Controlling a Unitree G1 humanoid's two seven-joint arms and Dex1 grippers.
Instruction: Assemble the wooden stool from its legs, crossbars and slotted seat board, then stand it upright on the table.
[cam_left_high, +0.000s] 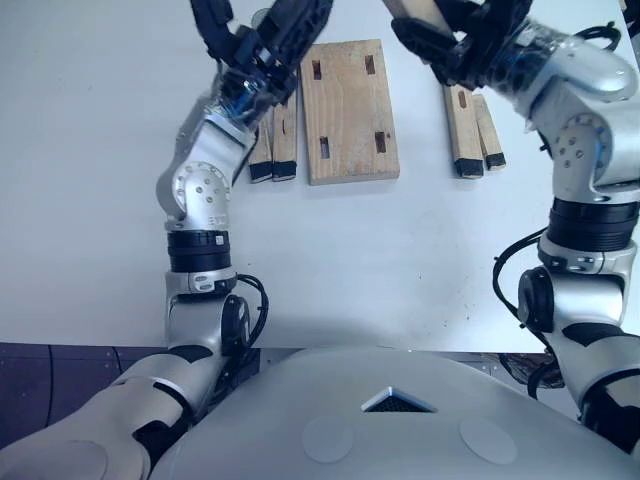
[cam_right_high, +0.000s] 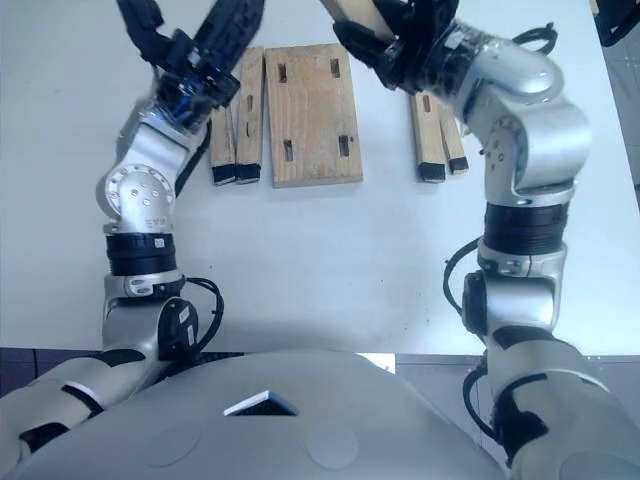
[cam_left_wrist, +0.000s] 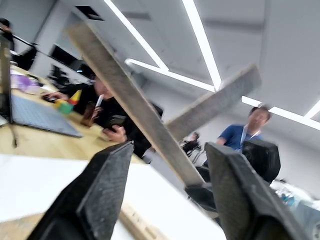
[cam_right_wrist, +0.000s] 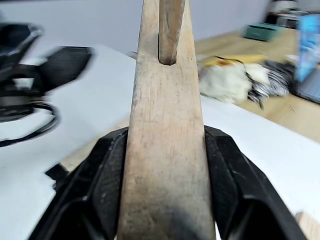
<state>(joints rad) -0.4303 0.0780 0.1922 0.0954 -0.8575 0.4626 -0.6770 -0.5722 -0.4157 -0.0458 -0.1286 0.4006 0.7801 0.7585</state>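
Note:
The slotted seat board (cam_left_high: 347, 110) lies flat at the table's far middle. Two legs (cam_left_high: 275, 145) lie along its left side and two more legs (cam_left_high: 470, 130) to its right. My right gripper (cam_left_high: 440, 35) is raised above the board's far right corner. It is shut on a notched crossbar (cam_right_wrist: 167, 115), and a second crossbar (cam_right_wrist: 171, 25) sits in the notch. Together the two crossbars (cam_left_wrist: 125, 95) form a T. My left gripper (cam_left_wrist: 170, 150) is raised over the left legs, open, facing the joined bars without touching them.
The white table (cam_left_high: 400, 260) has bare room between the wooden parts and its near edge. The left forearm hangs over the left pair of legs, and the right forearm over the right pair.

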